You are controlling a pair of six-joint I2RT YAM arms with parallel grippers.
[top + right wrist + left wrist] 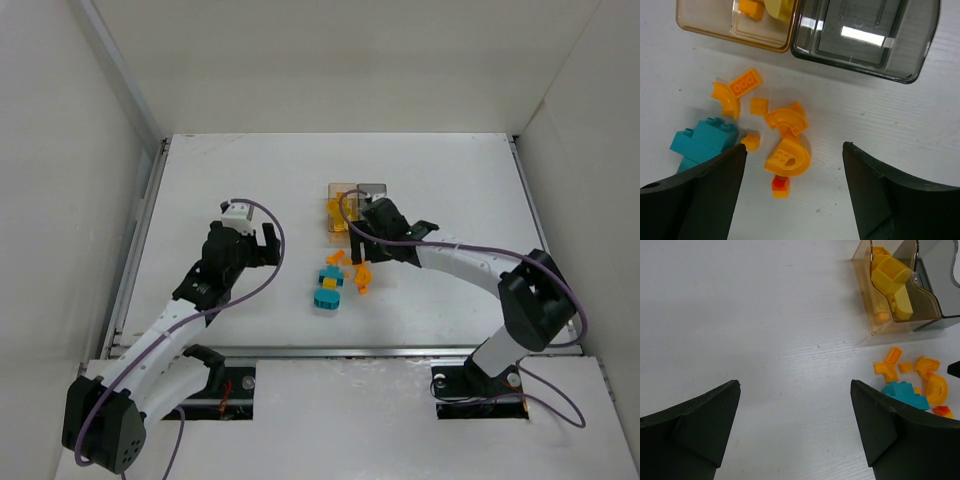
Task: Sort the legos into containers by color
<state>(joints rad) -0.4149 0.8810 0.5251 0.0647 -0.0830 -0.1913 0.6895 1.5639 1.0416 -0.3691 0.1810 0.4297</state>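
A flat white tabletop with faint wood grain (250, 180) forms the base of a boxed-in enclosure. Plain white panel walls stand at the left (60, 150), the back (340, 60) and the right (590, 130). A thin grey strip (138, 230) runs along the tabletop's left edge. The light is soft and even, with only weak shadows

Place: you're looking at a robotics lab test cell.
Enclosure: plain white panel walls (60, 150) box in your white bench (450, 180).
Rig: left arm (165, 335) and right arm (460, 262) bolted at its near edge, purple cables (281, 245) trailing.
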